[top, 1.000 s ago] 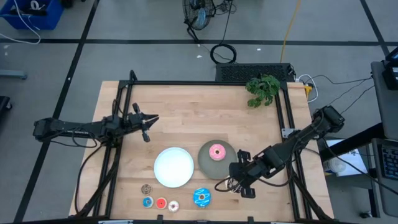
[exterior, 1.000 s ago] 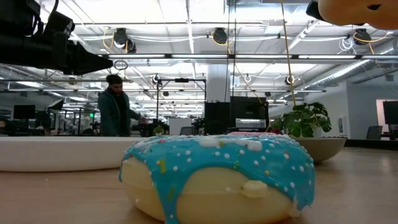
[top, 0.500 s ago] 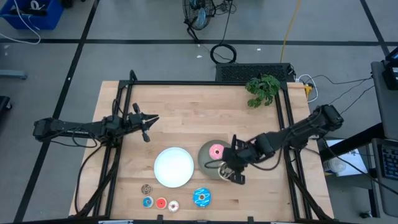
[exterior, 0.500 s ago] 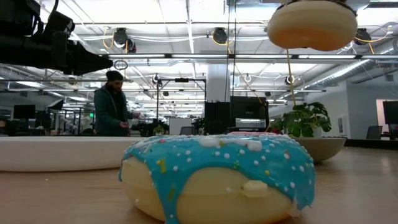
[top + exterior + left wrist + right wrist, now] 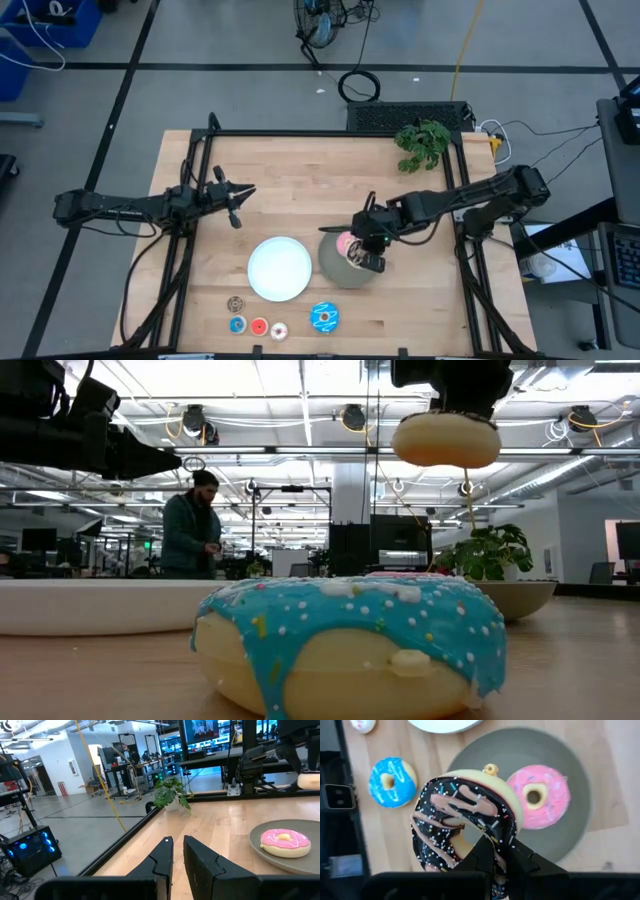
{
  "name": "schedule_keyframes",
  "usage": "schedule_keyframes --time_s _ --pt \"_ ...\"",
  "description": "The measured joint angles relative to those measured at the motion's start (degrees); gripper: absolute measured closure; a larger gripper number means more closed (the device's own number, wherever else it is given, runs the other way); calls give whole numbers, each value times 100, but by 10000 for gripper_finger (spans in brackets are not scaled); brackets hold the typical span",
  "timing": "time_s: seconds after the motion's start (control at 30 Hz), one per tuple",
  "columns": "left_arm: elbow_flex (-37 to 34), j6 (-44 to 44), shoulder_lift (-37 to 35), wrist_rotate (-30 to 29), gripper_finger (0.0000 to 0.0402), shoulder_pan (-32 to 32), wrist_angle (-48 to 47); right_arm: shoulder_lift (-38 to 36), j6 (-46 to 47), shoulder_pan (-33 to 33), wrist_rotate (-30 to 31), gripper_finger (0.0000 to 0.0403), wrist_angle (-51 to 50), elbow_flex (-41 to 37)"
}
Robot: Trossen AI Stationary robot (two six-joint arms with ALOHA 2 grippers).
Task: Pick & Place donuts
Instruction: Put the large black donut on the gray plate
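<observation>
Dark brown drizzled donut hangs pinched in the right hand, held in the air above the grey plate. From above, the right hand sits over that plate's right part, just beside the pink donut lying on the plate. The right wrist view shows the fingers pressed onto the ring's rim, with the pink donut and grey plate below it.

In the low view, the pale underside of the held donut floats high over the wooden worktop.

The white plate lies left of the grey one, touching or nearly touching it. The blue sprinkled donut rests on the worktop near the front edge. Left of it lie four tiny rings: brown, blue, red and white.

The left hand waits above the worktop's left side, fingers pressed nearly together and holding nothing. A potted plant stands at the far right corner. A person stands in the room beyond.
</observation>
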Motion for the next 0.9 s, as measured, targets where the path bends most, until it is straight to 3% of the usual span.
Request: schedule_keyframes --time_s 0.2,0.57,0.9 --pt "0 -1 0 0 350 0 0 94 -280 0 317 390 -189 0" --pt "0 -15 0 2 350 0 2 644 -373 0 305 390 -550 -11" --pt "0 -12 0 2 350 0 -22 1261 -709 89 -183 390 -478 -13"
